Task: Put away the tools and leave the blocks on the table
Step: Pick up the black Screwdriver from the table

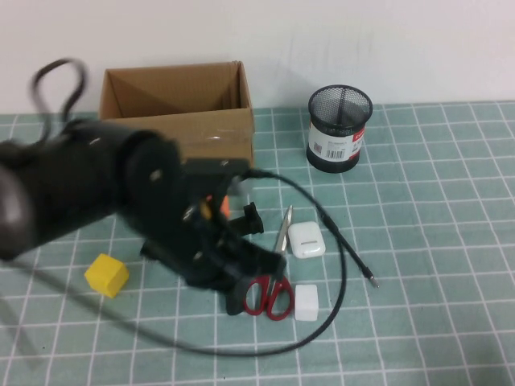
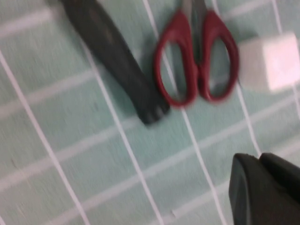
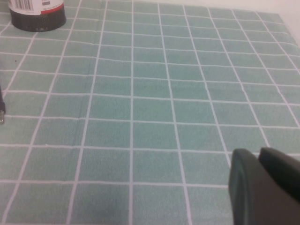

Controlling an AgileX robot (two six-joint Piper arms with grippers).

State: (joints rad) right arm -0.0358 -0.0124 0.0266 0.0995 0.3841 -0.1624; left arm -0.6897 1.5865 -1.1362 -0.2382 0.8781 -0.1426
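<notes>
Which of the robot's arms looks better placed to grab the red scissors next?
The left. Its shut left claw hangs right over the red scissors and screwdriver handle. The right claw, also shut, faces bare mat away from the tools.

Teal grid-marked table [image 1: 451, 241], cardboard box [image 1: 177, 112], mesh cup [image 1: 339, 129], red-handled scissors [image 1: 269, 293], yellow block [image 1: 107, 275], white block [image 1: 306, 302], earbud case [image 1: 306, 240]

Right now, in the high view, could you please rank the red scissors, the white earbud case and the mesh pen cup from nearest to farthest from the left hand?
Left hand, shut, low over the mat:
1. Red scissors, right beside it.
2. White earbud case, farther back on the right.
3. Mesh pen cup, far back right, near the wall.
The right hand is outside the high view.
</notes>
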